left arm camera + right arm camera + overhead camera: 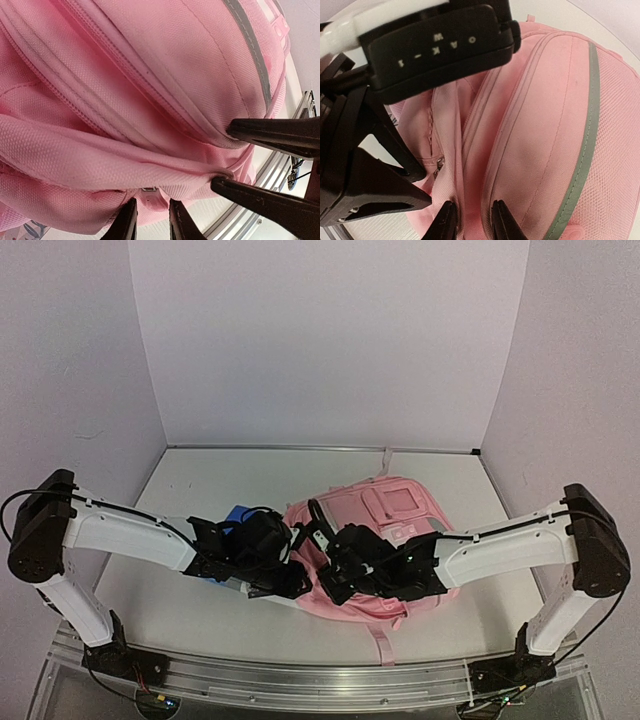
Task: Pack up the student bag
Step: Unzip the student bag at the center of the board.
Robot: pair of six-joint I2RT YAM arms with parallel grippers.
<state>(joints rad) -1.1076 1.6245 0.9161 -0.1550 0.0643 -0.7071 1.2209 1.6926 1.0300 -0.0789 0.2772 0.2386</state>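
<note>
Overhead view: the student bag (400, 515), a large soft pink fabric backpack with pocket panels on its upper face, lies flat on the white tabletop (240, 475), right of centre and nearer the front edge than the back wall. The two white-and-black arms converge on its left, near corner. The left gripper (298, 580) and right gripper (330, 565) meet there, close together. A flat blue object (235, 513) lies just left of the bag, largely hidden under the left arm. A ribbed aluminium rail (320, 680) runs along the near edge of the table. Left wrist view: pink weave and parallel zip seams fill the frame, crossed by a grey reflective stripe (252, 50). A small metal zip slider (149, 190) sits just above the left gripper's narrowly spaced black fingers (127, 222). Whether these jaws clamp anything cannot be told. At right, the right gripper (222, 157) is partly open, its fingertips apart at the bag's edges. Right wrist view: the right gripper's own fingers (500, 222) straddle a seam ridge of the bag. The left gripper (427, 186), carrying a black camera module (435, 45) lettered OAK-1, points at the zip slider.
</note>
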